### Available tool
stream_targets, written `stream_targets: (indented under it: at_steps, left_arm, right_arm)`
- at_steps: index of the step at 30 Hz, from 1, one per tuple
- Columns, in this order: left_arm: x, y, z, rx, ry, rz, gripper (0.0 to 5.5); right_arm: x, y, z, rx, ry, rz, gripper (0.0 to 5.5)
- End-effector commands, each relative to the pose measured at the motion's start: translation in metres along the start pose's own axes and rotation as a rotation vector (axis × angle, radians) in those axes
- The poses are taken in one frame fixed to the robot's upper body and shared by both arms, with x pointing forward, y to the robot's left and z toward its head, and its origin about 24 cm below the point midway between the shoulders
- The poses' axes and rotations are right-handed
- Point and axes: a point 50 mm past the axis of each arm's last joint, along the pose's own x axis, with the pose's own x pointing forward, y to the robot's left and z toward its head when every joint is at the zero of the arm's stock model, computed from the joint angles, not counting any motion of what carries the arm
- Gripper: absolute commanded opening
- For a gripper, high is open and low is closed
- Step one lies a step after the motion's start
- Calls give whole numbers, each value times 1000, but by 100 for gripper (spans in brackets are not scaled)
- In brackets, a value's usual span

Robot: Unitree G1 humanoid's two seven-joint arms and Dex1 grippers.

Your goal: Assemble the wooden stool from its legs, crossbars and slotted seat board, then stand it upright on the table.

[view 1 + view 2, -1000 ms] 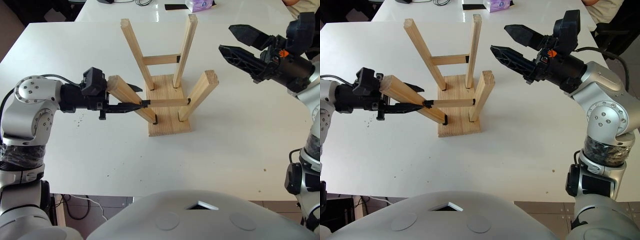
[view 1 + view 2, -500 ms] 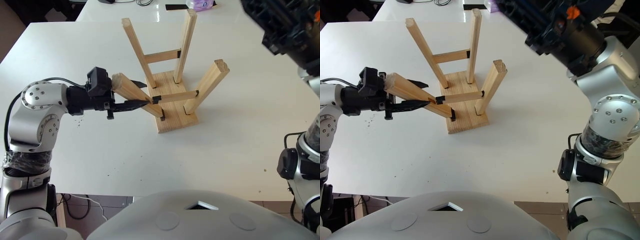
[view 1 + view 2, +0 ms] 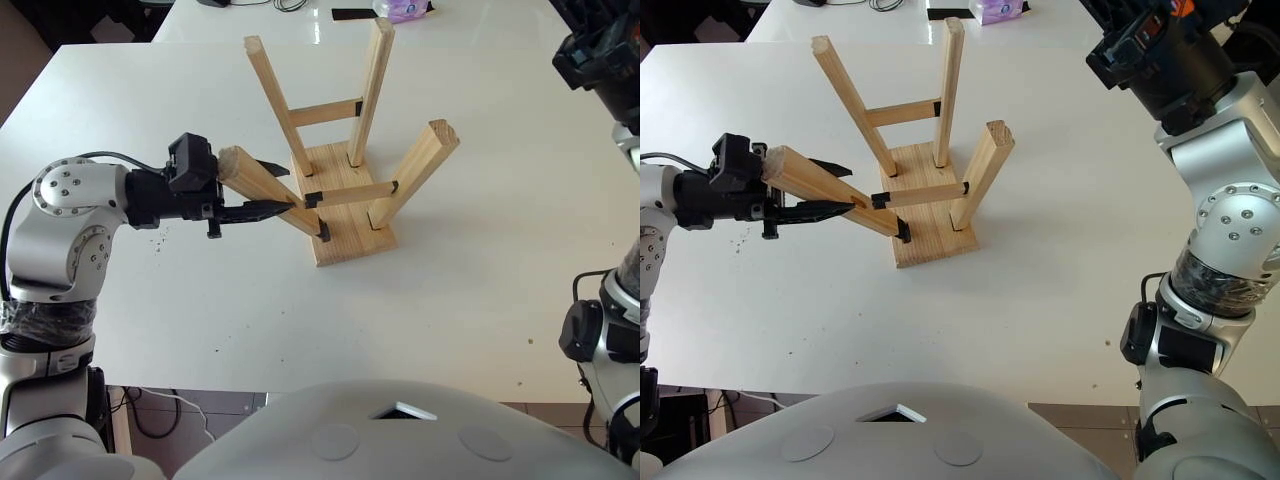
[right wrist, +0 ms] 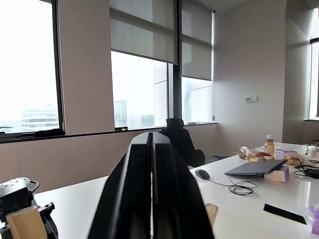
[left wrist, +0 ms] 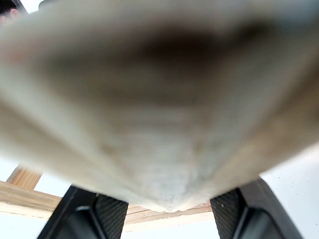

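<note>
Found stool [image 3: 335,165] inverted on table [image 3: 480,260]: seat board [image 3: 352,245] flat down, four legs [image 3: 368,95] seated in it, pointing up and splayed outward. Counted one crossbar [image 3: 322,112] in place, between the pair of legs at the seat board's far edge; the one between the pair at its near edge has its left end out of the near-left leg's slot. Judged assembly itself not yet done; other joints too small to check for full seating. Noted left gripper [image 3: 292,188] pinching the near-left leg [image 3: 255,180], rising from the seat board's near-left corner, one finger on either side. Noted right gripper [image 4: 151,144] pressed together, empty, raised well above and to the right of the seat board. Left to do, by judgement: fit near crossbar's left end into near-left leg, then turn stool over and stand it on its legs.
</note>
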Motion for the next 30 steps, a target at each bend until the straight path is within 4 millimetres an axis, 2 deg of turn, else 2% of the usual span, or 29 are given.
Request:
stream_targets:
  at_steps: [1,4,6,10,13,21,25,30]
  left_arm:
    - [2,-1,-2,-15,28,-15,205]
    - [2,-2,-1,-16,22,-17,205]
    - [2,-4,0,-17,16,-21,205]
    - [4,-6,3,-14,5,-28,205]
    - [4,-5,2,-13,10,-28,205]
    - [6,1,-6,-4,40,-12,205]
    - [14,-2,-10,0,34,-27,205]
    - [11,-4,-15,17,85,-30,205]
  right_arm:
    - [-14,-16,-15,-50,89,-132,0]
    - [-20,-20,-27,-90,165,-184,0]
    - [-29,-21,-41,-101,238,-217,0]
    - [-41,-14,-71,-89,352,-254,0]
    - [-44,-10,-85,-63,382,-275,0]
    - [-42,1,-99,-19,390,-266,0]
    - [-39,3,-104,-2,394,-255,0]
    - [-37,5,-106,8,390,-252,0]
